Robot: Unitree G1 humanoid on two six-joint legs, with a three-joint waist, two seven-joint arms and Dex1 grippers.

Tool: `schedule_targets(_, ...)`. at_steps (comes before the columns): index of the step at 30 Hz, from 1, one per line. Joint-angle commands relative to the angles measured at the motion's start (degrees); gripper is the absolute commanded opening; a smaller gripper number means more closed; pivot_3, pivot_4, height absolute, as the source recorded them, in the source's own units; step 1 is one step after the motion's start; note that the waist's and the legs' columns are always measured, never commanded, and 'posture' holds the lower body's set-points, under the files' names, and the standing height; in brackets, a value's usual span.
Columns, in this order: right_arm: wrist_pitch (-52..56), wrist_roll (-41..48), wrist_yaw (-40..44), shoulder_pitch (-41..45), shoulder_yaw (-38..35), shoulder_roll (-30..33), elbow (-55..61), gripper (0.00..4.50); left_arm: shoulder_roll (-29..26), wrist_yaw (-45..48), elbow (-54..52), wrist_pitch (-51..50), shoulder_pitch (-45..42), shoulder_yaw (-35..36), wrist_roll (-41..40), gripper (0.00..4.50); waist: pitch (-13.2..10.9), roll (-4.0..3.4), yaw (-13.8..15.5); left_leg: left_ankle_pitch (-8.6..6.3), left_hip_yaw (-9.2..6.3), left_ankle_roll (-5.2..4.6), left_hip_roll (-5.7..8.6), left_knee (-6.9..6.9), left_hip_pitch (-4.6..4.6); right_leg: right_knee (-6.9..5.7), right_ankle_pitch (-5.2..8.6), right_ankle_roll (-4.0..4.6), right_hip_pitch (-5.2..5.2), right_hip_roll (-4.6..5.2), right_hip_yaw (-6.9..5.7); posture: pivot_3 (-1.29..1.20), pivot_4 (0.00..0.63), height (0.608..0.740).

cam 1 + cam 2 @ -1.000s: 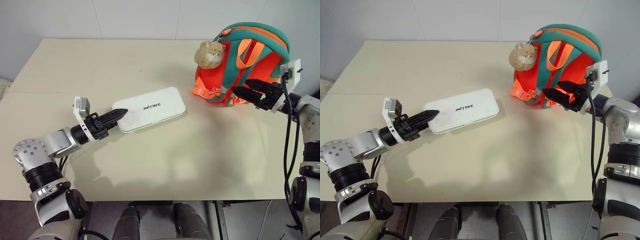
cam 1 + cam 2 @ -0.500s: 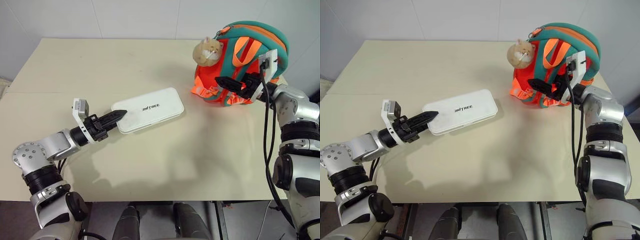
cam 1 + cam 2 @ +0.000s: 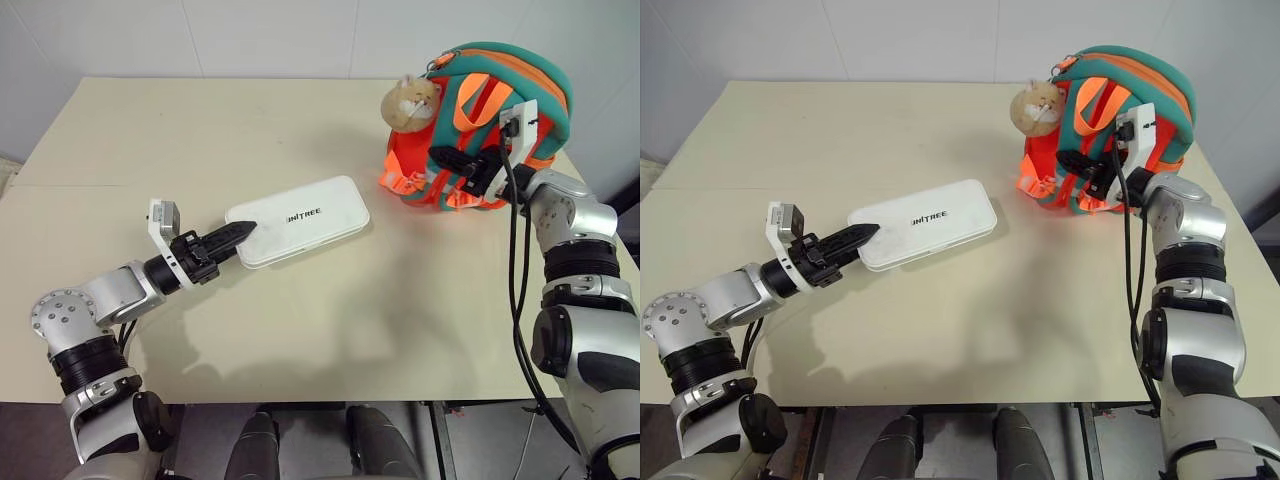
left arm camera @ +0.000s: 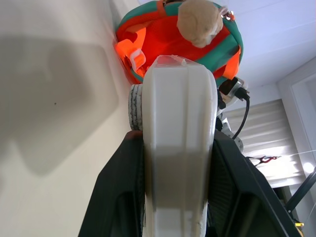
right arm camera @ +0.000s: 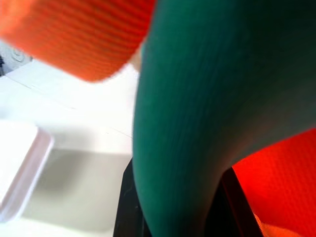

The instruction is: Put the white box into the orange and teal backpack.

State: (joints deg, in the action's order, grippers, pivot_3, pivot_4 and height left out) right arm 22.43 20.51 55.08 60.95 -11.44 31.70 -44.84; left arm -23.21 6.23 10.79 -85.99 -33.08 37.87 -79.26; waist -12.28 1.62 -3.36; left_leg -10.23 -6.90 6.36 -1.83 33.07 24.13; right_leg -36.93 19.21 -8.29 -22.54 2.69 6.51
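Note:
The white box [image 3: 300,218] is held level above the table's middle, its lettering facing up. My left gripper [image 3: 240,232] is shut on its near left end; in the left wrist view the box [image 4: 177,123] sits between the black fingers [image 4: 116,197]. The orange and teal backpack [image 3: 505,85] stands upright at the far right of the table. My right gripper [image 3: 447,158] is at its front among the straps, shut on a teal strap [image 5: 182,123] that runs between its fingers [image 5: 127,212].
A tan plush cat charm [image 3: 412,102] hangs at the backpack's upper left. The beige table [image 3: 200,130] has bare room behind and in front of the box. A white wall runs along the table's far edge.
My right gripper moved left in against the backpack's front and closed on a teal strap. The cat charm swung a little. The left gripper and the box stayed put.

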Motion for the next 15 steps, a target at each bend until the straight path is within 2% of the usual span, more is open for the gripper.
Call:
schedule_targets(1,4.25,3.69,0.24,-1.39,-0.97,-0.33,10.96,0.02,-1.8,0.98,0.38,1.79,-0.61,-0.06,-1.92,1.29,0.0,0.0,0.03,0.0,0.0,0.0,0.0,-0.02,0.0,0.02,0.0,0.0,0.0,0.0,0.0,0.0,0.15,0.74)
schedule_targets(15,21.67,15.1,-3.63,-7.21,-1.36,-0.19,41.55,0.02,-12.77,9.92,11.24,9.64,-4.59,-2.39,6.65,1.29,-0.01,-0.03,0.06,-0.02,0.0,-0.04,0.0,-0.1,0.06,0.01,0.02,0.02,-0.12,0.0,0.0,0.0,0.15,0.74)
